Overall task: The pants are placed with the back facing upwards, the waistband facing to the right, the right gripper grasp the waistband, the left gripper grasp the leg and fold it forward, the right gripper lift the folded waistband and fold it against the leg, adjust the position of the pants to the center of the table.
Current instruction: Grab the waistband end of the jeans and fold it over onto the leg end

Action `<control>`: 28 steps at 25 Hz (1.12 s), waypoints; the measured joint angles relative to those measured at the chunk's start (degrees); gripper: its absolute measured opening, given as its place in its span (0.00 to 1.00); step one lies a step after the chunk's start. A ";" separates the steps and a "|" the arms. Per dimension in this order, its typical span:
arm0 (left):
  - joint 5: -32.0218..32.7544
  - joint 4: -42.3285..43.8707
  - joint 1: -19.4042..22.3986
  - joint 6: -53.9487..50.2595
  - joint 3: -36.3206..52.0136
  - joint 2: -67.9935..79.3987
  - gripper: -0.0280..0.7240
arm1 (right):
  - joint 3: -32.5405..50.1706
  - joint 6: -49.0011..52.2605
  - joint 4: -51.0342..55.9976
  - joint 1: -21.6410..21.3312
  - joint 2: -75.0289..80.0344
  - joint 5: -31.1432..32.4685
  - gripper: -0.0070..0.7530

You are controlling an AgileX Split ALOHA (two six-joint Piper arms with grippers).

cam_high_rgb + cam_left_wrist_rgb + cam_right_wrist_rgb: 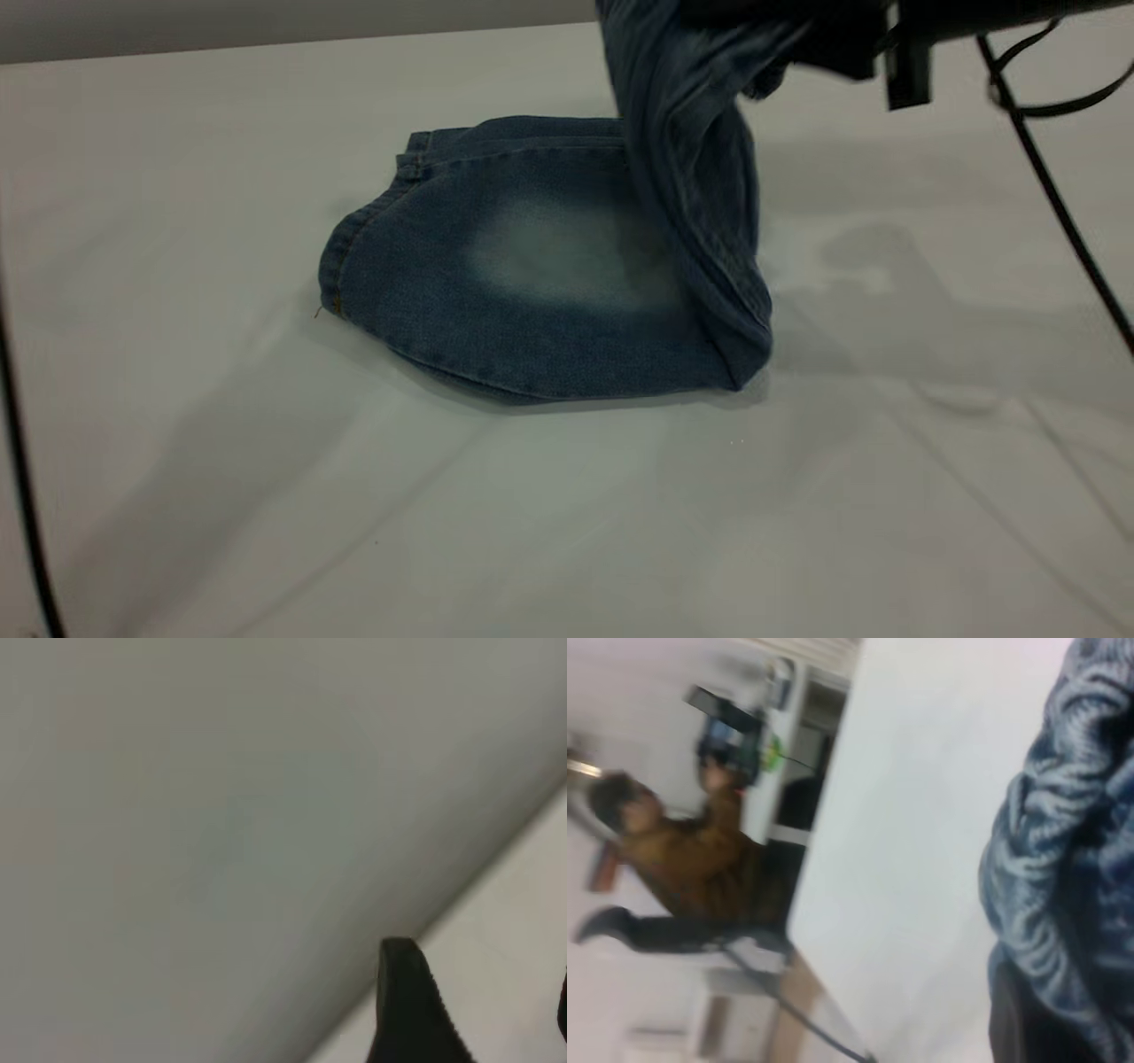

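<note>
The blue denim pants (540,266) lie folded on the white table (567,514), the leg (425,230) flat with its hems toward the left and a pale worn patch on top. Their right end rises in a hanging fold to the top edge of the exterior view. There my right gripper (824,44) is shut on the ruffled waistband (1063,842), held well above the table. In the right wrist view the gathered denim wraps over a dark finger (1019,1028). My left gripper (483,1019) is open over bare table, away from the pants, with nothing between its fingers (412,1010).
A black cable (1054,195) hangs from the right arm down across the table's right side. Another cable (22,496) runs along the left edge. A person in a brown top (682,868) sits beyond the table. Bare tabletop surrounds the pants.
</note>
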 joint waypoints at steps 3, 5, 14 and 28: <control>1.49 -0.12 0.00 -0.33 0.00 -4.80 0.53 | -1.53 -2.00 -0.16 3.97 0.00 -4.91 0.10; 2.83 -0.49 0.00 -0.58 0.00 -6.96 0.53 | -3.34 -2.81 -0.16 6.75 0.14 -9.56 0.10; 5.89 -0.67 -0.06 -0.73 0.00 -9.26 0.53 | -13.48 -1.61 0.07 15.41 5.66 -22.55 0.10; 8.79 -0.67 -0.06 -1.13 0.00 -9.21 0.53 | -20.93 -0.10 0.10 17.04 13.88 -20.18 0.52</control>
